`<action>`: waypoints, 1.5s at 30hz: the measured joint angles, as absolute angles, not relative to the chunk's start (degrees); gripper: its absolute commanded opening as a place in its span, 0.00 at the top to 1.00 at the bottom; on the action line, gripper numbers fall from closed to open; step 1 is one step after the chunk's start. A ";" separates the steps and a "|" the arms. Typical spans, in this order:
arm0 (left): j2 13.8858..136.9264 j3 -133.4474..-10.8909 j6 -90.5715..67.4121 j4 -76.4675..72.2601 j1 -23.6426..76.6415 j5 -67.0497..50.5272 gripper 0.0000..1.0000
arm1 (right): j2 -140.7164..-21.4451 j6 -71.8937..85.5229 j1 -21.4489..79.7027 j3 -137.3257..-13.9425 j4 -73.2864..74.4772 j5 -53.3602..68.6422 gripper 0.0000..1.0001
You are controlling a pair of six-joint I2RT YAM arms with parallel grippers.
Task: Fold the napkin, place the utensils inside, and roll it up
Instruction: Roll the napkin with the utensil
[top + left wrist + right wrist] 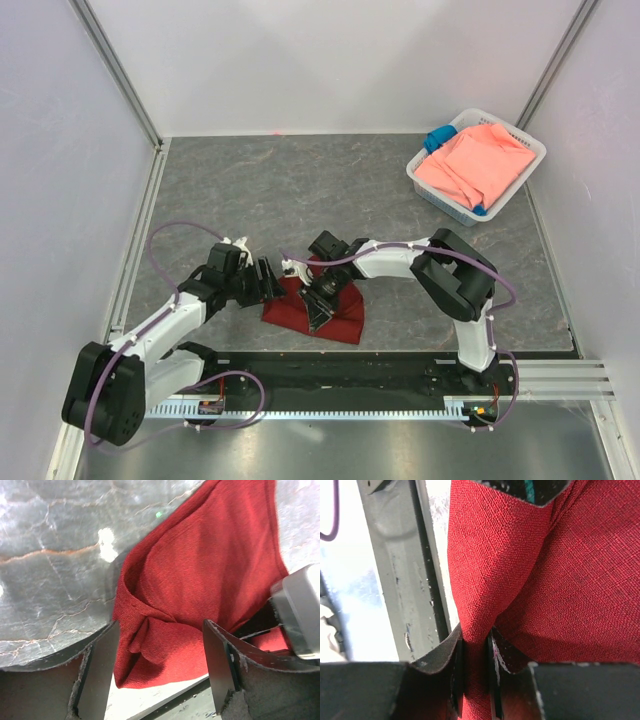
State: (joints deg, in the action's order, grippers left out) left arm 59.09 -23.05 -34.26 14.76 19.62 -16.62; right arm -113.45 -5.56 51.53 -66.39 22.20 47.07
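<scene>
The maroon napkin lies bunched near the table's front edge, between both arms. My right gripper is shut on a fold of the napkin, the cloth pinched between its fingertips. My left gripper is open at the napkin's left side; in the left wrist view the folded cloth corner lies between its spread fingers, not gripped. No utensils are in view.
A white basket at the back right holds a salmon-pink cloth and a small blue cloth. The black front rail runs just below the napkin. Enclosure walls stand on the left, right and back.
</scene>
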 measured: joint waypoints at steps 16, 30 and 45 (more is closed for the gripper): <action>55.29 -21.04 -34.70 14.70 21.34 -15.05 0.29 | -116.40 -5.67 50.39 -68.42 24.91 51.44 0.72; 56.42 -20.93 -35.33 16.60 22.55 -10.63 0.35 | -117.19 -5.78 50.09 -69.06 25.71 52.36 0.72; 58.98 -17.41 -37.69 9.21 22.63 -15.64 0.91 | -118.24 -5.76 49.76 -69.91 27.64 53.76 0.69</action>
